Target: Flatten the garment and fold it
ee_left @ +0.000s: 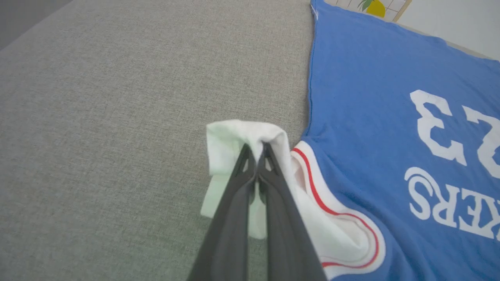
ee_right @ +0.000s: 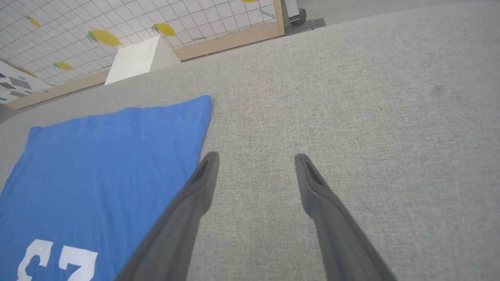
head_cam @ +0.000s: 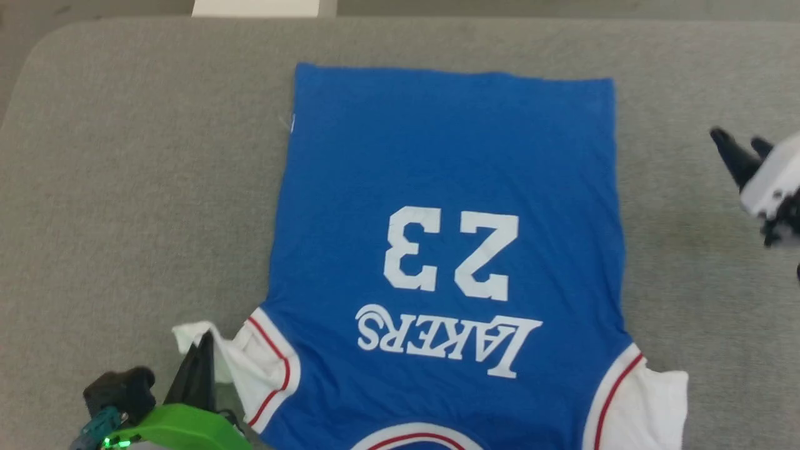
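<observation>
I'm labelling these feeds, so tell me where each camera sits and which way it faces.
Head view: on the head, looking down at the garment spread on the grey surface; left claw lower left, right claw at right edge.
Left wrist view: on the left wrist, looking along the left claw, shut on the white sleeve.
Right wrist view: on the right wrist, looking along the open right claw over bare grey surface.
Shared: all show the blue garment.

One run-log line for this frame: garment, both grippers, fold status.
garment: body flat, print up, on grey surface | left gripper: shut on white sleeve | right gripper: open, empty, beside garment | fold: not started
</observation>
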